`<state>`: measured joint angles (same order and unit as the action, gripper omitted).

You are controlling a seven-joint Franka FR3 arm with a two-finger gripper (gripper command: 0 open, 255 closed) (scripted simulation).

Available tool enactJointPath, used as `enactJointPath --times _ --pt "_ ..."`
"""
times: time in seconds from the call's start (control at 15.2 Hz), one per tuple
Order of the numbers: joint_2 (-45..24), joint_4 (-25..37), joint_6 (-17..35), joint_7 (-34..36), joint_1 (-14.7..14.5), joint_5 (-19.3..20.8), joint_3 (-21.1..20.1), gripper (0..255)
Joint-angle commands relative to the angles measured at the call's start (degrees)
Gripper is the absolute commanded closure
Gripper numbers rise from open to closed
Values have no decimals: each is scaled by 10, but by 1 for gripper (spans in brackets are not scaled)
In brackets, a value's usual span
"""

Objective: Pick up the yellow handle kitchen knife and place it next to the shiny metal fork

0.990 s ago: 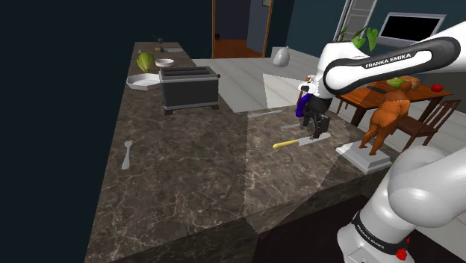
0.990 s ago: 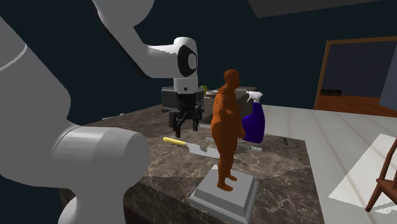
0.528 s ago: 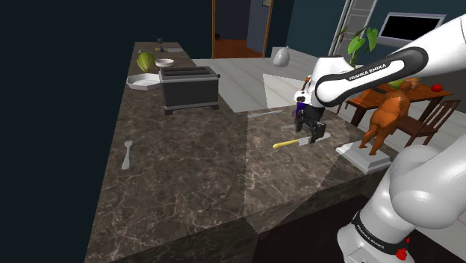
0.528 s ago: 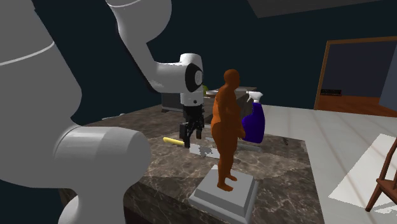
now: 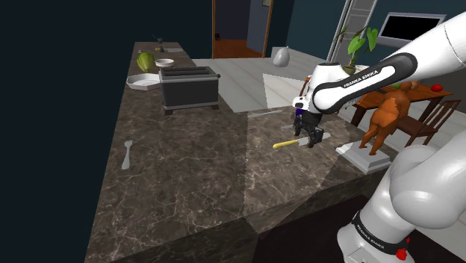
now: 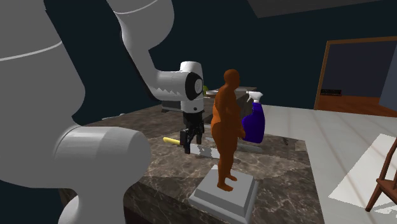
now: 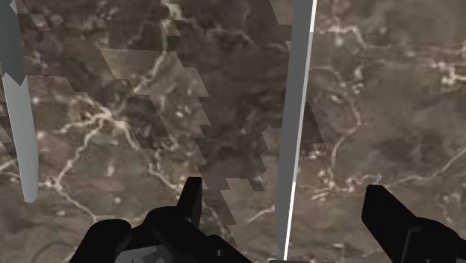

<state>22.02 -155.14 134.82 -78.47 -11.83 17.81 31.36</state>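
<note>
Closure should wait until the wide-open end effector (image 5: pixel 309 138), straddling the yellow-handled knife (image 5: pixel 284 143) near the shoulder view's right edge of the desk (image 5: pixel 202 175), sits centred beside the handle, well apart from the fork (image 5: pixel 128 154).

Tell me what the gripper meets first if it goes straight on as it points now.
Most likely the knife, whose grey blade runs between the open jaws of the gripper; the jaws themselves would land on the marbled countertop either side. Height above it is hard to judge.
</note>
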Motion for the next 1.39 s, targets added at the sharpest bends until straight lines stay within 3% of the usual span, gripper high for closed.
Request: enactJointPath --times 0.0,0.13,0.2,0.79,1.32 --pt "0 0 1 0 0 0 0 0" --pt "0 0 0 0 0 0 0 0" --pt "0 0 0 0 0 0 0 255" --pt "0 0 0 0 0 0 0 255" --pt "51 30 -80 5 6 0 -20 255"
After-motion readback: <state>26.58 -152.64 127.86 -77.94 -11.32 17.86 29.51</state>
